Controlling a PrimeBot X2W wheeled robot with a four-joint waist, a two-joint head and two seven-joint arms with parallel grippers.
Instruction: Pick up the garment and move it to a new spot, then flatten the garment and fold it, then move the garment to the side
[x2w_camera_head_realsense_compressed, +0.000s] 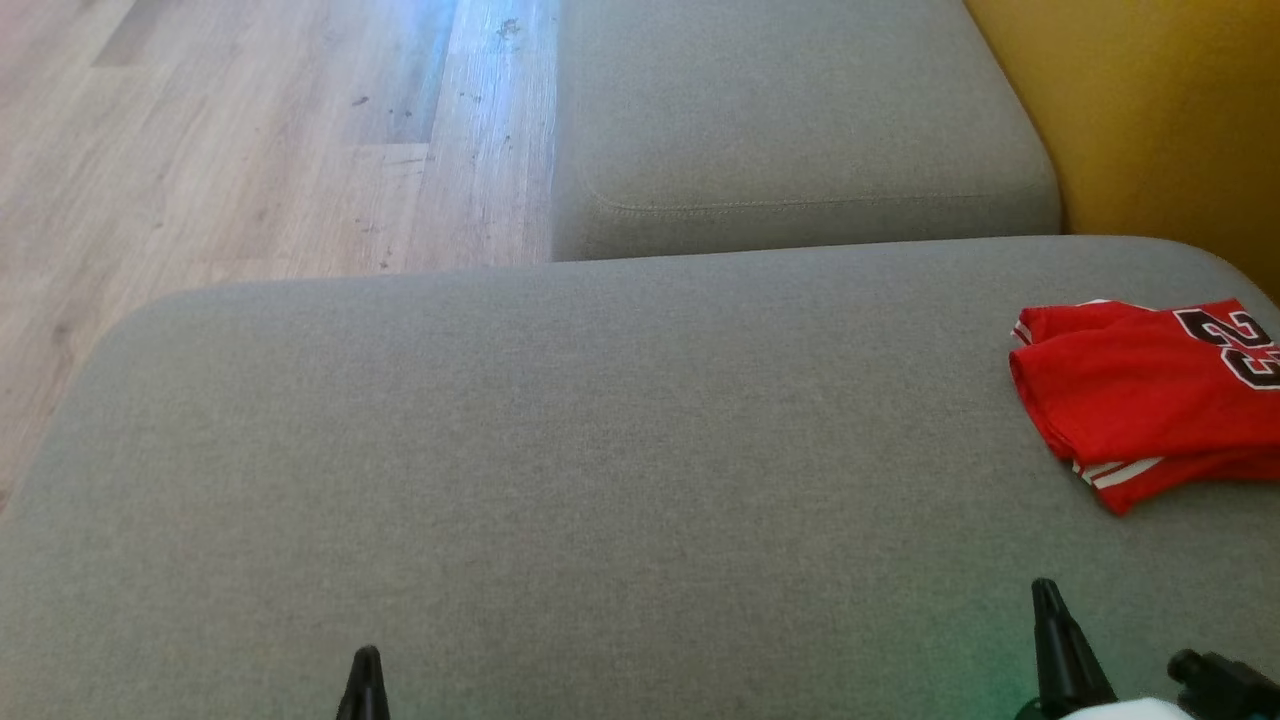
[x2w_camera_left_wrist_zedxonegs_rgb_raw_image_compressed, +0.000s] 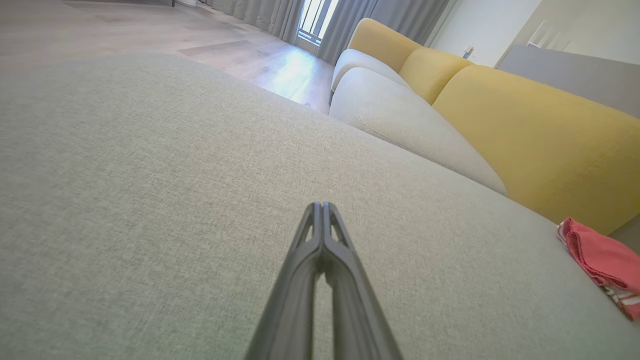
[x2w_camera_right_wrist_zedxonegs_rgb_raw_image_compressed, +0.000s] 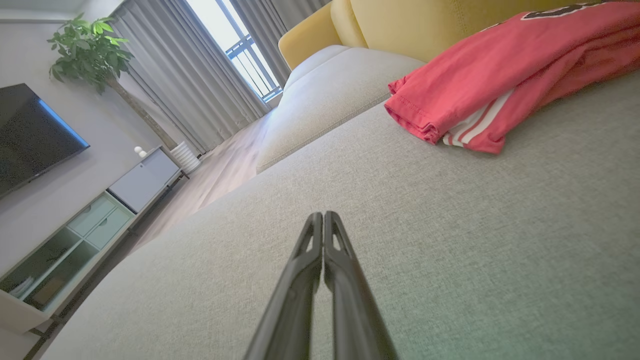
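The garment (x2w_camera_head_realsense_compressed: 1140, 400) is a red jersey with black-and-white numbers and white striped trim, folded into a compact bundle at the right edge of the grey sofa seat (x2w_camera_head_realsense_compressed: 600, 450). It also lies at the far right of the left wrist view as the garment (x2w_camera_left_wrist_zedxonegs_rgb_raw_image_compressed: 602, 260) and at the upper right of the right wrist view as the garment (x2w_camera_right_wrist_zedxonegs_rgb_raw_image_compressed: 500, 85). My left gripper (x2w_camera_head_realsense_compressed: 366, 655) is shut and empty low over the seat's front, far left of the jersey; its own view has the gripper (x2w_camera_left_wrist_zedxonegs_rgb_raw_image_compressed: 321, 205) with fingers pressed together. My right gripper (x2w_camera_head_realsense_compressed: 1045, 590) is shut and empty, just short of the jersey, seen too as the gripper (x2w_camera_right_wrist_zedxonegs_rgb_raw_image_compressed: 323, 215).
A second grey seat cushion (x2w_camera_head_realsense_compressed: 790, 120) sits behind the first. A yellow backrest (x2w_camera_head_realsense_compressed: 1160, 120) rises at the right. Wooden floor (x2w_camera_head_realsense_compressed: 230, 150) lies to the left. A TV (x2w_camera_right_wrist_zedxonegs_rgb_raw_image_compressed: 30, 135), a low cabinet (x2w_camera_right_wrist_zedxonegs_rgb_raw_image_compressed: 90, 220), a plant (x2w_camera_right_wrist_zedxonegs_rgb_raw_image_compressed: 90, 50) and curtains stand across the room.
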